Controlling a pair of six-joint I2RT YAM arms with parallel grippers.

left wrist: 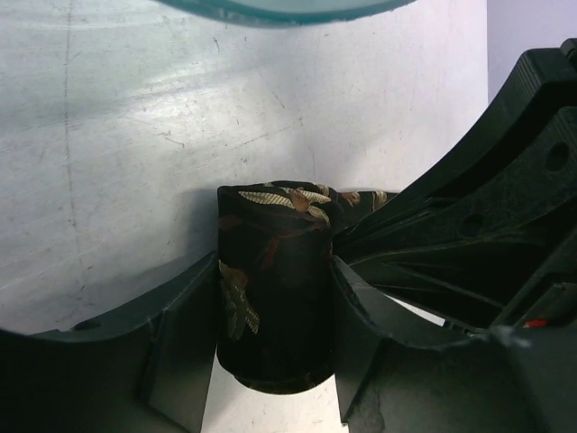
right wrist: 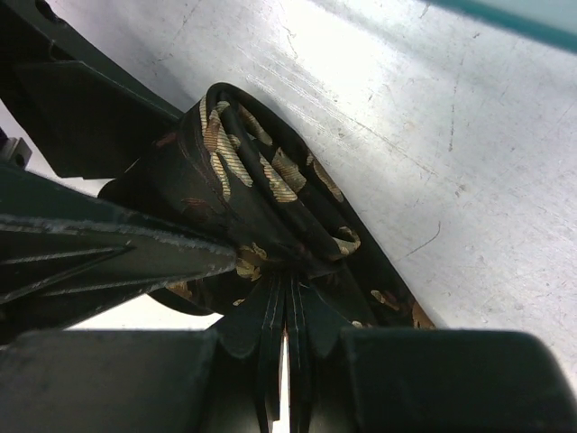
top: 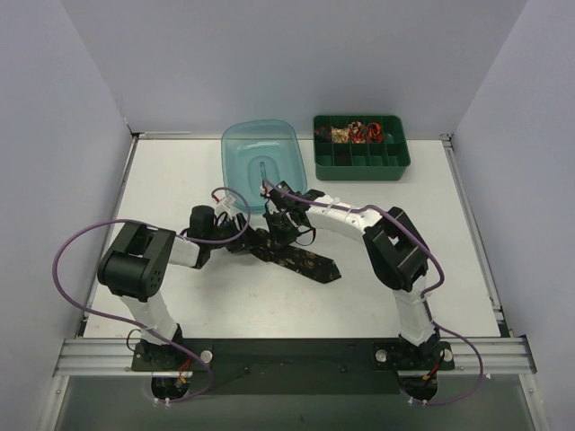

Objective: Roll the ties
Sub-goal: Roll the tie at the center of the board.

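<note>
Rolling the black tie (top: 305,262), both grippers on it
Left gripper (left wrist: 275,356) clamps the coil (left wrist: 270,271) from both sides; right gripper (right wrist: 287,298) pinches its core, fingers closed. Tail trails right, mid-table, just near of the tub (top: 235,171). Best bet: hold tension, edges aligned, while winding.

The tie (left wrist: 270,289) is showing woven cloth, faintly sheened; the desk (left wrist: 135,153) is gleaming smooth and finely scratched; the left pincer (left wrist: 270,361) is looking like matt black plastic; the tub (top: 260,162) is shining as translucent plastic.
</note>
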